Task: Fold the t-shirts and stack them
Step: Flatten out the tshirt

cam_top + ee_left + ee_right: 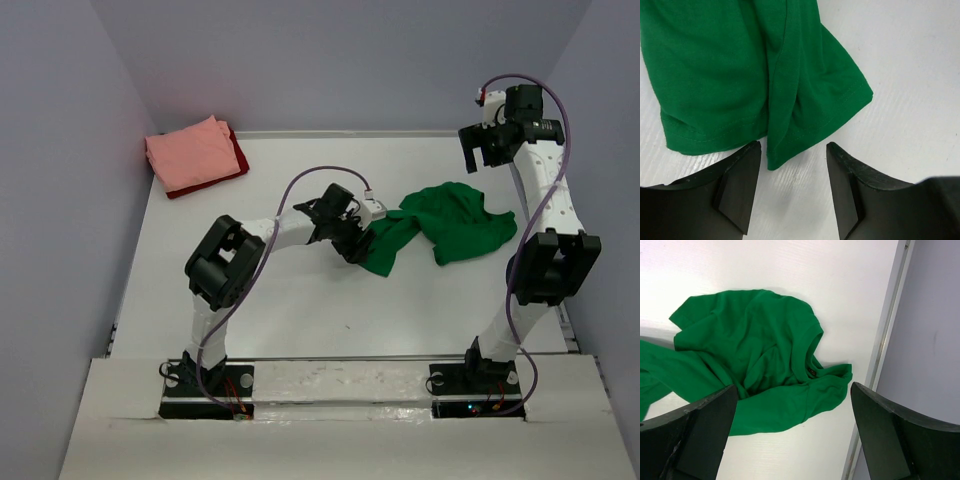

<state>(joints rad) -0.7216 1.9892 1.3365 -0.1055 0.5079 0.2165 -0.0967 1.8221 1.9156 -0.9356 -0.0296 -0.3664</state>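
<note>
The green t-shirt (450,225) is the loose one here. It sits in a crumpled heap a bit right of the middle of the white table (300,320), with one long flap trailing down and to the left. From the right wrist view you can see the neck opening facing the table's right edge, and the cloth is all bunched up, not flat at all.

The left gripper (358,250) is right at the end of that trailing flap, down low by the table. Its jaws are partway apart, and in the left wrist view a hemmed corner of the green cloth lies in the gap between the two black fingers (740,185). They aren't pinching it, there's bare table on both sides.

The right gripper (483,158) hangs up high at the upper right of the frame, jaws spread really wide with nothing in them.

Way over in the upper left corner, the pink t-shirt (192,153) is folded and lying on top of the dark red t-shirt (240,155), which only peeks out along the edges.
</note>
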